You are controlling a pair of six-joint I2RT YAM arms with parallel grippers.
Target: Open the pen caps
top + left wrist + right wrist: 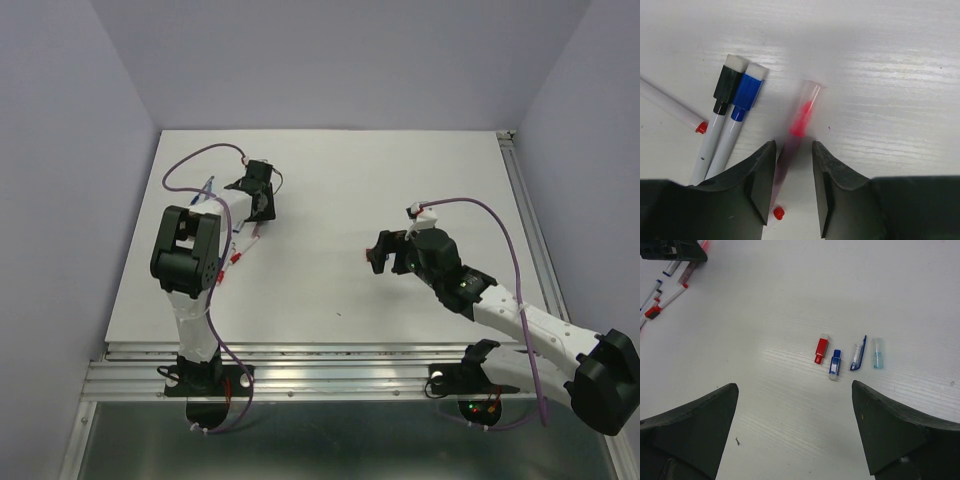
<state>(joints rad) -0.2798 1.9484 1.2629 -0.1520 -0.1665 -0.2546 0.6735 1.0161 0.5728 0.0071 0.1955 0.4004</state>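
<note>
The white worktop (400, 180) is boxed by lilac walls (60, 150), with open surface between the arms. Toward its far-left corner, the left gripper (794, 150) stands slightly open astride a red pen (799, 125), its see-through cap (811, 92) on. The right gripper (794, 386) gapes wide over four loose pen caps (835, 363), mid-worktop.

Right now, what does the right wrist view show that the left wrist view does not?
Only the right wrist view: four loose caps in a row: red cap, dark blue cap, clear blue-edged cap, light blue cap. Only the left wrist view: up close, a black-capped pen beside a blue-capped pen, and a clear-capped red pen between its open jaws. Both: the white table, open jaws, and the pen group, far off in the right wrist view.
</note>
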